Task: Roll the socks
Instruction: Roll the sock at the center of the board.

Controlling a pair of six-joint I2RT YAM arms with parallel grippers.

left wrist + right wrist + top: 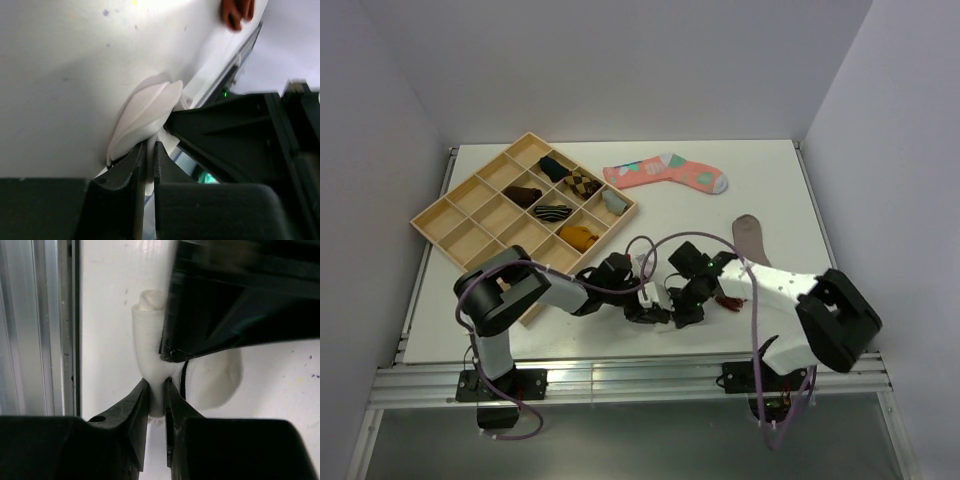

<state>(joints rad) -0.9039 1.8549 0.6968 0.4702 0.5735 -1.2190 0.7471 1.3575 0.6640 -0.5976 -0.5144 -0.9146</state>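
The white sock [145, 112] is being presented as a soft, matte knit bundle, folded into a rounded, lobed shape with smooth overlapping layers. It is lying on the smooth white table [780, 190], close to the near edge, just beside the ribbed metal rail [45, 325]. In the right wrist view one end is being shown as a short rolled tube with a curled tip.

The taupe sock [752, 236] is lying flat and limp on the right side of the table. Its toe end is exposed and its lower part is being covered by the right arm.

The left gripper [150, 146] is being held almost fully closed. Only a thin slot is left between its black, wedge-shaped fingers [131, 167], and a fold of the white sock is being pinched in that slot.

The right gripper [156, 384] is likewise being held nearly closed, with white fabric being clamped between its fingertips at the lower edge of the bundle. The two grippers are being held on opposite sides of the same bundle, close together.

A shallow wooden tray [430, 222], divided into square compartments, is standing on the left of the table. A coral-pink sock [670, 172] is lying flat at the far side.
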